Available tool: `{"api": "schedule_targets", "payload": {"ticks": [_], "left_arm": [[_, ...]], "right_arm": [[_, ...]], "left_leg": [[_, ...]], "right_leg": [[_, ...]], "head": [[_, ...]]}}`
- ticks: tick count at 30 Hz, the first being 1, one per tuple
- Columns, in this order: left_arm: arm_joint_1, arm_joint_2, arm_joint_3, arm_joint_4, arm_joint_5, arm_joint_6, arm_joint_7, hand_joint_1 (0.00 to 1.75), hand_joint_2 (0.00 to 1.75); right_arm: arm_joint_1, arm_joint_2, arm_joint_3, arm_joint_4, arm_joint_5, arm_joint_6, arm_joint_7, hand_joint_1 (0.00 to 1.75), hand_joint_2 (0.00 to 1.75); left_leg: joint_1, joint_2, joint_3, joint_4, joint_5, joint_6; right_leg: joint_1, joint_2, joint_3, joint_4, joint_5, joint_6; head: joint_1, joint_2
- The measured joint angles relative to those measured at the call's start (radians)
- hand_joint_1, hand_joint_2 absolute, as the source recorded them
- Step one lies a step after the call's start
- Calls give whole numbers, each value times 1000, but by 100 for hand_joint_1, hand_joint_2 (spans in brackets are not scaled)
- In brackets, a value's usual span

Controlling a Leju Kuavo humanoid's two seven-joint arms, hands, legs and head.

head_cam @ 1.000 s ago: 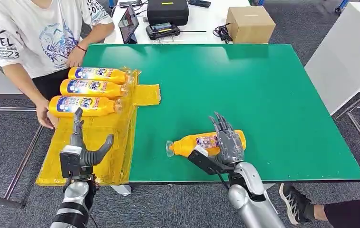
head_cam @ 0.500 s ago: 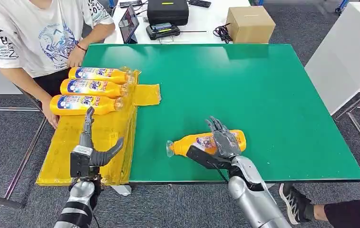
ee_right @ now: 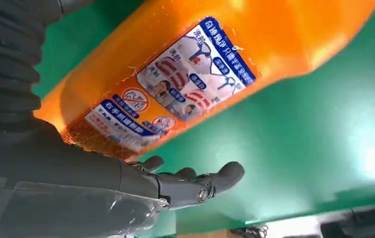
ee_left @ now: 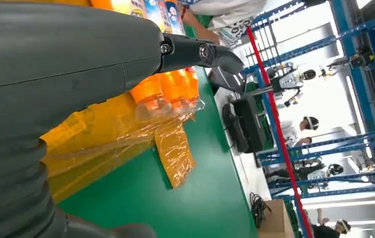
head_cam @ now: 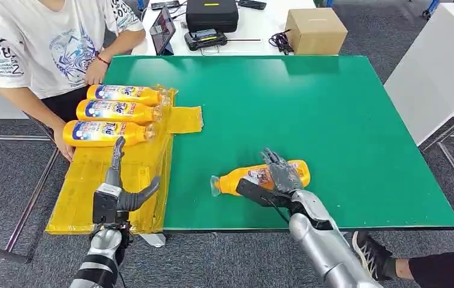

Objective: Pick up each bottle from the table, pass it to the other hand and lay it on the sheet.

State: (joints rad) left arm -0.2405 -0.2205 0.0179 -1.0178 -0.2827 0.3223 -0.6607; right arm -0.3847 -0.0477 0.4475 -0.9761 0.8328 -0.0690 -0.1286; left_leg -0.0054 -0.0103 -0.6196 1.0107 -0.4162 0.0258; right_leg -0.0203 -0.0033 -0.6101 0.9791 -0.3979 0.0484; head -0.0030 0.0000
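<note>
Bottle (head_cam: 260, 179) lies near bench (head_cam: 332, 114) front edge, cap pointing left, open green beyond | right hand (head_cam: 278, 177) spread over it, grip unclear | left hand (head_cam: 119, 192) open above sheet (head_cam: 134, 174)

bottle (head_cam: 260, 179): glossy orange plastic, paper label | sheet (head_cam: 101, 198): shiny crinkled yellow film | table (head_cam: 332, 120): matt green

Even overhead light is filling my head view, bright and sharp, with soft shadows under the table (head_cam: 332, 120) edge. Beside my left wrist, ceiling lights are blowing out white. My right wrist view is glaring on the mat (ee_right: 373, 163), and the bottle (ee_right: 215, 64) is glowing.
</note>
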Motion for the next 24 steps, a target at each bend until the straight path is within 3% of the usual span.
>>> {"api": "schedule_targets", "payload": {"ticks": [9, 24], "left_arm": [[-30, -1, -14, 43, 11, -29, 8, 0, 175], [-51, -2, -26, 90, 36, -51, 23, 0, 175]], "right_arm": [[-156, -55, 74, 146, -87, 205, -30, 0, 175], [-238, -105, 171, 211, -171, 275, -28, 0, 175]], "left_leg": [[0, 0, 0, 0, 0, 0], [0, 0, 0, 0, 0, 0]], "right_leg": [[0, 0, 0, 0, 0, 0], [0, 0, 0, 0, 0, 0]], "head": [[0, 0], [0, 0]]}}
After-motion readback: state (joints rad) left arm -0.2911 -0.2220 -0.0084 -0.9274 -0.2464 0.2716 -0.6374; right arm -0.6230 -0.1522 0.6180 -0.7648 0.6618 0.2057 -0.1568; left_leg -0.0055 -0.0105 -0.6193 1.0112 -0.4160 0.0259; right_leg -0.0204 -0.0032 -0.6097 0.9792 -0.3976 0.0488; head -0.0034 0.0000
